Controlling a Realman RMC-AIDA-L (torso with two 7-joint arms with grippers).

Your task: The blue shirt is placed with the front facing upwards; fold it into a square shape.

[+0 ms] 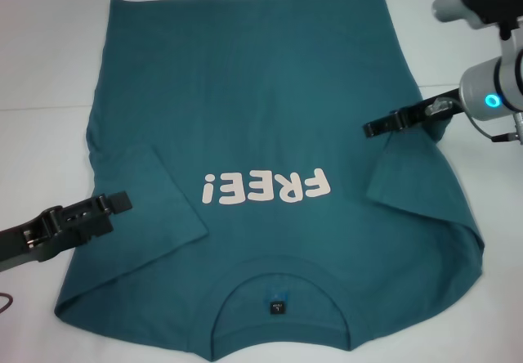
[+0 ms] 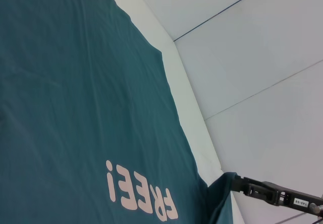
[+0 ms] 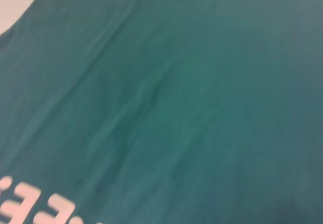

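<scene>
The blue shirt [image 1: 261,109] lies flat on the white table, front up, with the pink "FREE!" print [image 1: 265,187] showing and the collar with its dark label [image 1: 278,306] nearest me. Both sleeves are folded inward onto the body. My left gripper [image 1: 122,202] is raised over the folded left sleeve [image 1: 151,208]. My right gripper [image 1: 369,127] is at the top corner of the folded right sleeve [image 1: 404,175]. It also shows in the left wrist view [image 2: 237,182], at the sleeve's raised edge. The right wrist view shows shirt cloth [image 3: 176,98] with part of the print, and a bit of the white table.
The white table [image 1: 49,69] shows bare on both sides of the shirt and beyond its hem. A thin dark cable [image 1: 6,303] lies at the near left edge. The right arm's grey body with a blue light [image 1: 491,93] stands at the right.
</scene>
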